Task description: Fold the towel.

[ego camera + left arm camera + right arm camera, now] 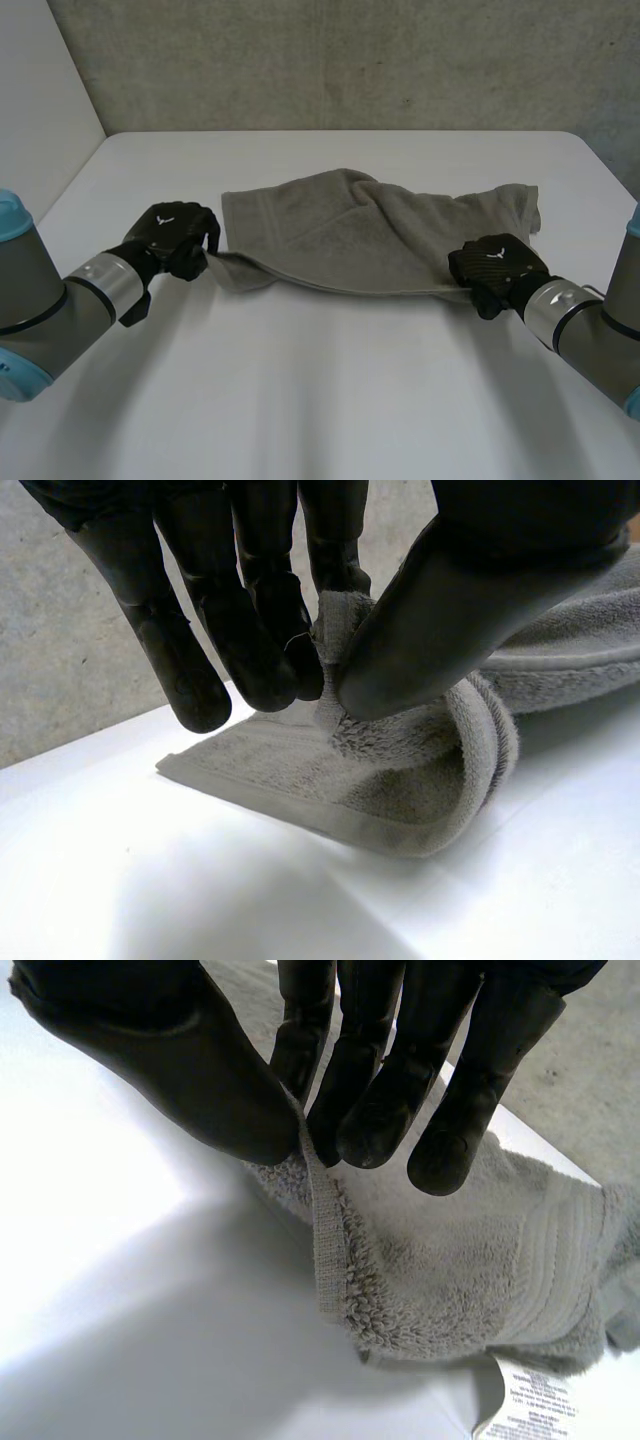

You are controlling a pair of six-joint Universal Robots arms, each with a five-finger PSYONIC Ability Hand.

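The white worktop [320,400] carries one thing, the grey towel [350,235], which lies crosswise in the middle of it, between the two arms. It is not flat. A rumpled ridge runs through its middle, and the far right end is bunched.

The left hand [175,238] is at the towel's near left corner. Its own wrist view shows the thumb pressed against the fingers with the hemmed edge pinched between them, the cloth curling over just beneath the pinch. The right hand [495,268] is at the near right corner and pinches in the same way, thumb against fingers on a narrow strip of hem. A white care label [530,1410] sticks out from under the towel close to that hand.

With both near corners held, the step in hand looks like carrying the near edge over to the far edge to make the first fold.

To do it well, both pinches should be firm before any lift, as each has only a thin strip of hem that could slip. The hands should rise together and draw slightly apart, so the near edge goes taut and the ridge pulls out. They should then travel level and at one pace toward the far edge, and lay the corners on the far corners before letting go. Uneven travel would probably skew the fold.
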